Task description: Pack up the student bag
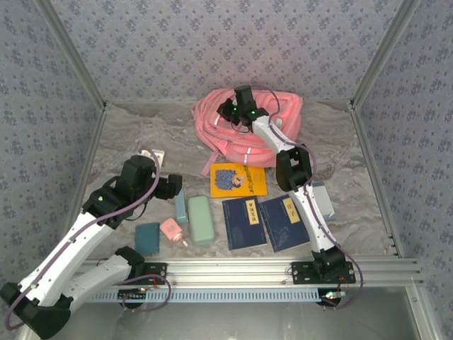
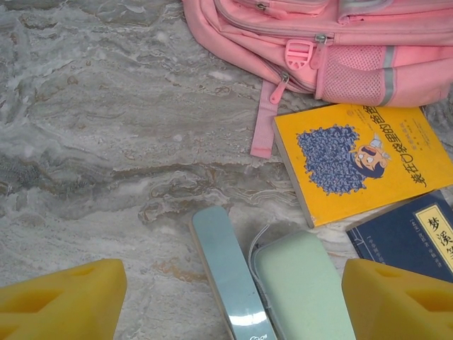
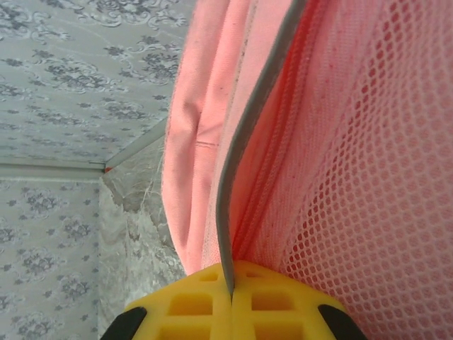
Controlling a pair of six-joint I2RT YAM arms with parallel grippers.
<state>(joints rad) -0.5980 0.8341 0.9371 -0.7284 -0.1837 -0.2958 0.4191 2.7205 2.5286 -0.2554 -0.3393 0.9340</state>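
The student bag (image 1: 283,113) is a big pink backpack lying at the back middle of the table. My right gripper (image 1: 233,112) is on its left upper part. In the right wrist view the yellow fingers (image 3: 191,304) are shut (image 3: 232,283) on the bag's grey edge strip (image 3: 248,142), with pink mesh (image 3: 354,156) beside it. My left gripper (image 1: 177,188) hovers open (image 2: 233,287) over a slim teal case (image 2: 230,273) and a pale green pencil case (image 2: 304,290), touching neither. The bag's lower edge (image 2: 354,42) runs along the top of the left wrist view.
In front of the bag lie a yellow book (image 1: 238,180) and two dark blue books (image 1: 244,223) (image 1: 289,223). A small pink item (image 1: 172,230) and a dark teal block (image 1: 148,238) sit near the front rail. A grey-blue object (image 1: 324,198) lies behind the right arm.
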